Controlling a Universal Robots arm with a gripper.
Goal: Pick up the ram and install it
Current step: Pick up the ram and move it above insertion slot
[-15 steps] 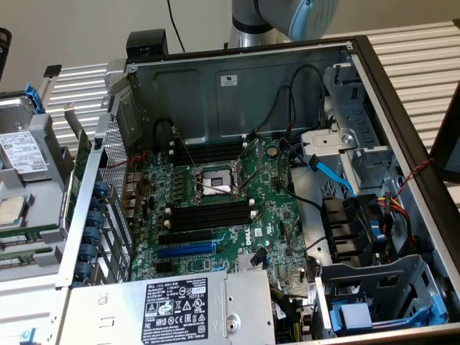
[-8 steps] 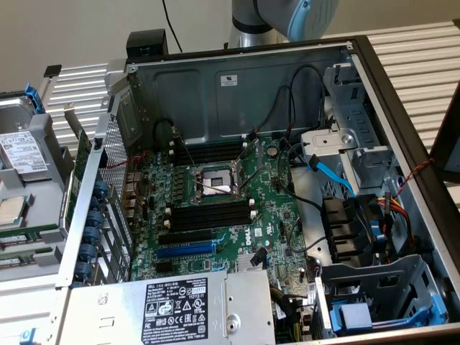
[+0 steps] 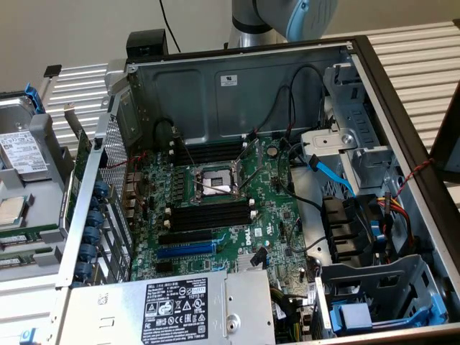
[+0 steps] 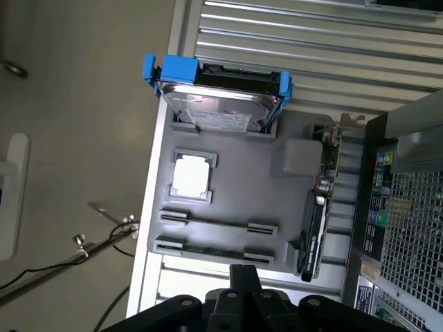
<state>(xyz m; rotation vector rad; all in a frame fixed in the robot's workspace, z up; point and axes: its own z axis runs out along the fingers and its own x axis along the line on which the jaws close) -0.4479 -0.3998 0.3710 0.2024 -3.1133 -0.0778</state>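
The ram is a thin dark green stick lying on edge in the long holder at the near rim of a grey parts tray. A second long holder runs beside it, and what it holds is too thin to tell. In the exterior view the tray stands at the left, outside the case, with greenish strips along it. My gripper hangs high above the tray, well away from the ram, fingers together on nothing. The black memory slots lie bare on the motherboard.
The tray also carries a hard drive in a blue caddy, a CPU and an expansion card on edge. In the open case sit an open CPU socket, a blue slot, a power supply and loose cables.
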